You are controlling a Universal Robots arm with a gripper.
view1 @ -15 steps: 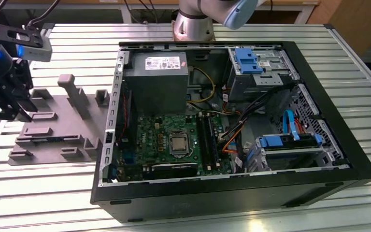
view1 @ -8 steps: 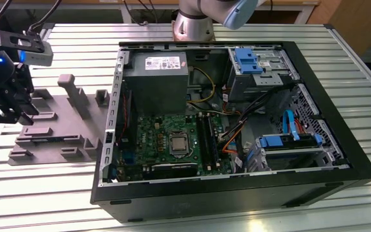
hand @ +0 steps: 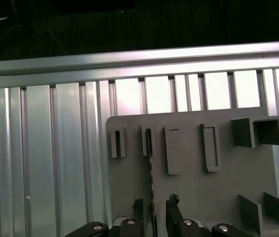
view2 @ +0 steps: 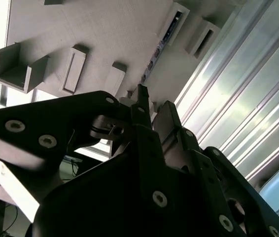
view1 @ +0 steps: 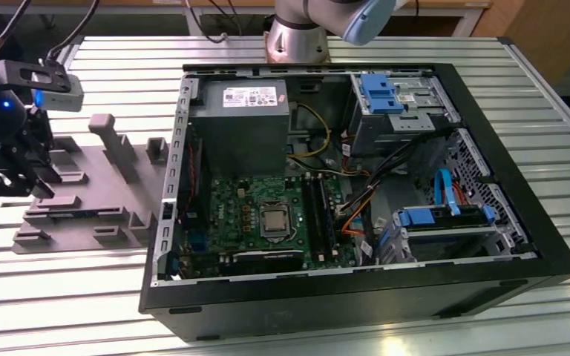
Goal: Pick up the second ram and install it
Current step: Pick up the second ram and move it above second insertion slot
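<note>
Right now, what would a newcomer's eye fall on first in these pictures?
The open computer case sits in the exterior view's middle, its green motherboard exposed. At that view's left, the claw hangs over a grey holder plate. In the first wrist view the open claw straddles the second ram, which stands on edge in the plate.

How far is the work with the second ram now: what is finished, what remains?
Done: the approach. The pincer is open over the grey holder plate, one finger on each side of the second ram. In hand: nothing yet; the ram stands on edge in its slots, ungripped. Left: lifting it and seating it on the green board inside the open case.
</note>
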